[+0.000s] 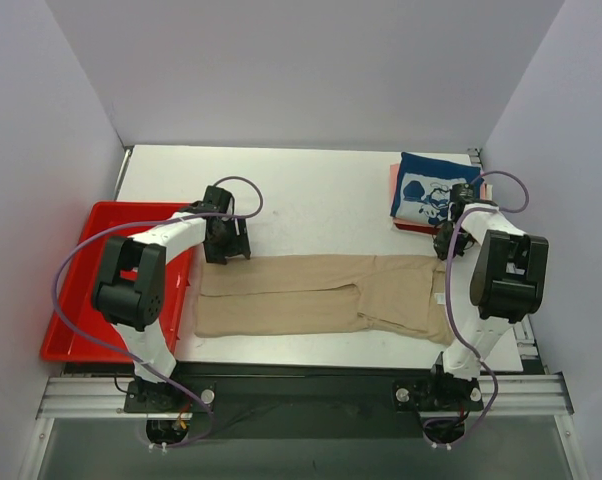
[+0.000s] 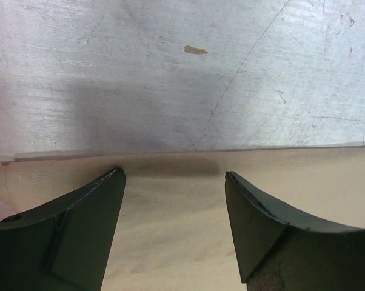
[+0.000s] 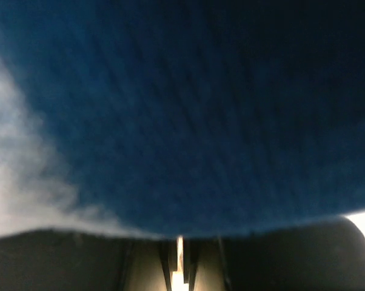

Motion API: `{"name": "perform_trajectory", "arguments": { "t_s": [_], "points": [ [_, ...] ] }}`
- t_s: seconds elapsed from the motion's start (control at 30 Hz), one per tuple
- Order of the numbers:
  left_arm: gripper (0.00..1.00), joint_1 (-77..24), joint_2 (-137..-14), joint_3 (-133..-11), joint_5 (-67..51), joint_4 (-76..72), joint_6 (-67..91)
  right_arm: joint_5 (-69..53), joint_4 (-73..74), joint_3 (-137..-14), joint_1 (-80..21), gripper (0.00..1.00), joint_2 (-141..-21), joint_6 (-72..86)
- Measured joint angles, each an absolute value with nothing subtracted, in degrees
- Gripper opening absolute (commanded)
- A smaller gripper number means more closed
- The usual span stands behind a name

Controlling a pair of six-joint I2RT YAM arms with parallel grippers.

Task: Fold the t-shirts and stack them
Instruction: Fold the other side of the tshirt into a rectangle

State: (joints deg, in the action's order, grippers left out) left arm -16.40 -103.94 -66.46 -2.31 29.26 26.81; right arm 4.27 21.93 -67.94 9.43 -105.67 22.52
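left gripper [image 2: 175,182] splayed wide over far left edge of tan t-shirt [image 1: 321,295], spread flat mid-table, just beside red tray [image 1: 66,330]. right gripper [image 1: 449,232] pinched tight on navy t-shirt [image 1: 426,185], stacked on pink t-shirt [image 1: 393,180] at far right.

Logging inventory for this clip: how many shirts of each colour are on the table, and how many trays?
Tan shirt, spread flat: 1
Navy shirt, folded: 1
Pink shirt, only an edge showing: 1
Red shirt, only an edge showing: 1
Red tray: 1
Total: 5
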Motion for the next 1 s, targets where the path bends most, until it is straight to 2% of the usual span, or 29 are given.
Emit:
{"name": "perform_trajectory", "arguments": {
  "t_s": [0.73, 1.0],
  "points": [
    [0.79, -17.19, -104.09, -66.89, 0.71, 29.63, 25.8, 8.1, 24.88, -68.58, 10.22, 0.0, -105.65, 21.93],
    [0.82, -18.26, -106.74, -72.18, 3.53, 31.81, 22.72, 9.89, 25.76, -72.16, 11.16, 0.0, -105.65, 20.36]
  ]
}}
